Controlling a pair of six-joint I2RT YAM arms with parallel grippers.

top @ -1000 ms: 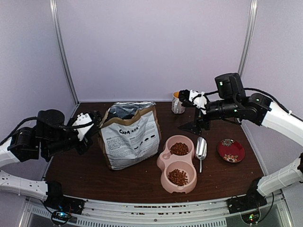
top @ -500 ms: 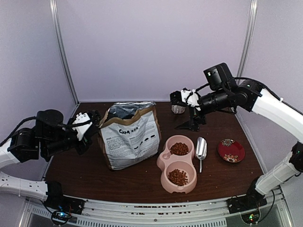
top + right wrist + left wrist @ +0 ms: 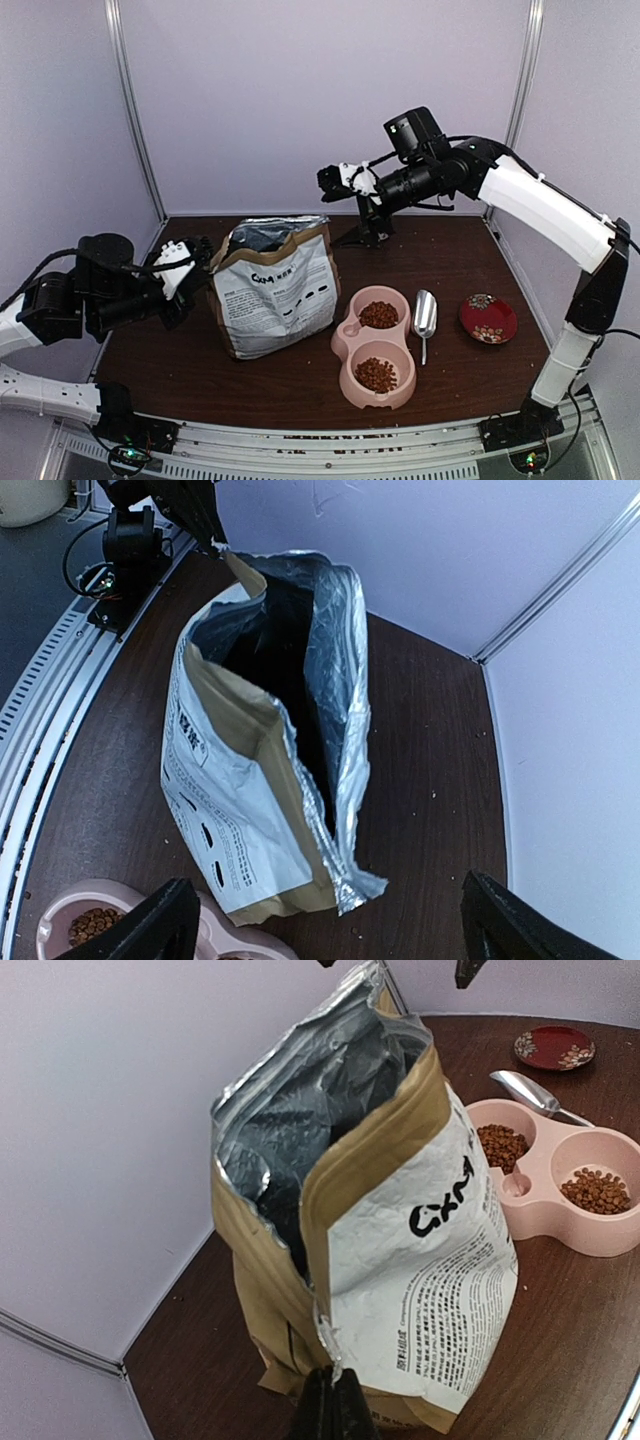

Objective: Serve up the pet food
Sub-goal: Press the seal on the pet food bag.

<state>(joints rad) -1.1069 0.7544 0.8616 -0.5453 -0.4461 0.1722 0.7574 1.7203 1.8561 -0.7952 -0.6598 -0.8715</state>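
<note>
The pet food, small reddish-brown kibble, lies in both wells of the pink double bowl (image 3: 349, 334): the far well (image 3: 379, 314) and the near well (image 3: 375, 374). It also shows in the left wrist view (image 3: 597, 1190) and, partly, in the right wrist view (image 3: 95, 923). The brown paper bag (image 3: 272, 292) stands open to the bowl's left. My left gripper (image 3: 200, 262) is shut on the bag's top left corner; its fingertips (image 3: 335, 1410) pinch the foil seam. My right gripper (image 3: 350, 208) is open and empty, in the air behind the bag's right side, with the bag's mouth (image 3: 285, 660) below it.
A metal scoop (image 3: 425, 315) lies right of the bowl, and a red patterned saucer (image 3: 488, 318) further right. The purple back wall is close behind the bag. Rails run along the table's near edge.
My right arm has swung left and upward, from the back right of the table to behind the bag's top. The left gripper and the bag have not moved.
</note>
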